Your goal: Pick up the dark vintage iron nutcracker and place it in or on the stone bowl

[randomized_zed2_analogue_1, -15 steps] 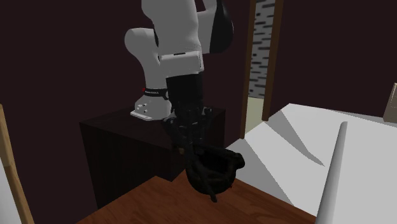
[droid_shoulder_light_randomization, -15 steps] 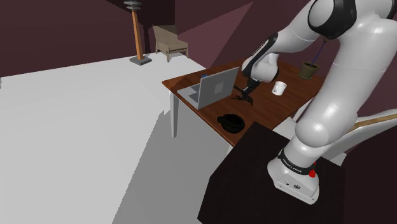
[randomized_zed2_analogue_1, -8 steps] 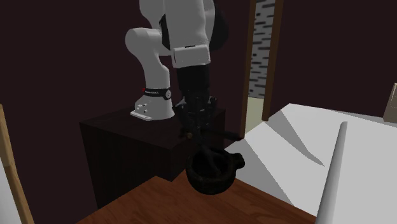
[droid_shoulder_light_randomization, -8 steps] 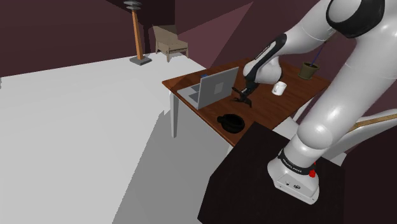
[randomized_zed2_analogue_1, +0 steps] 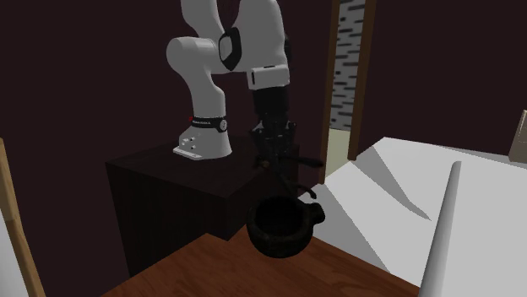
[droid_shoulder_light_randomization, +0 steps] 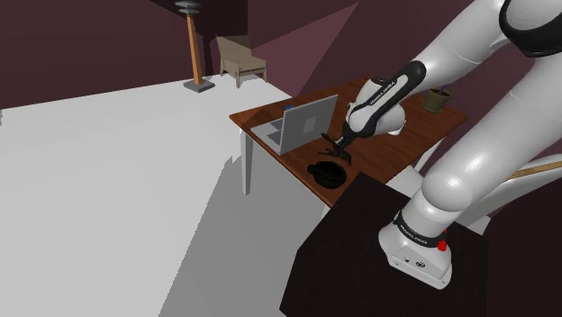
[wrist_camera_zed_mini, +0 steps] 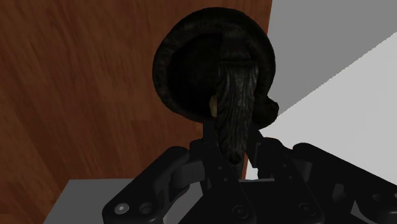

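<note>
My black gripper (wrist_camera_zed_mini: 228,151) is shut on the dark iron nutcracker (wrist_camera_zed_mini: 233,111), whose ridged body hangs down from between the fingers. Directly beneath it lies the dark stone bowl (wrist_camera_zed_mini: 184,63), a round black vessel with a small spout, on the brown wooden table (wrist_camera_zed_mini: 76,83). In the shoulder view the gripper (droid_shoulder_light_randomization: 340,149) hovers just above the bowl (droid_shoulder_light_randomization: 327,173) near the table's front edge. In the second exterior view the nutcracker (randomized_zed2_analogue_1: 287,179) hangs above the bowl (randomized_zed2_analogue_1: 283,226), apart from its rim.
An open grey laptop (droid_shoulder_light_randomization: 297,126) stands on the table beside the bowl. A white mug (droid_shoulder_light_randomization: 396,125) and a potted plant (droid_shoulder_light_randomization: 438,99) sit farther back. The dark stand (droid_shoulder_light_randomization: 378,261) adjoins the table. A chair (droid_shoulder_light_randomization: 240,58) and floor lamp (droid_shoulder_light_randomization: 193,45) stand far off.
The gripper has carried the nutcracker from beside the laptop toward the table's front edge, so that it now hangs over the bowl.
</note>
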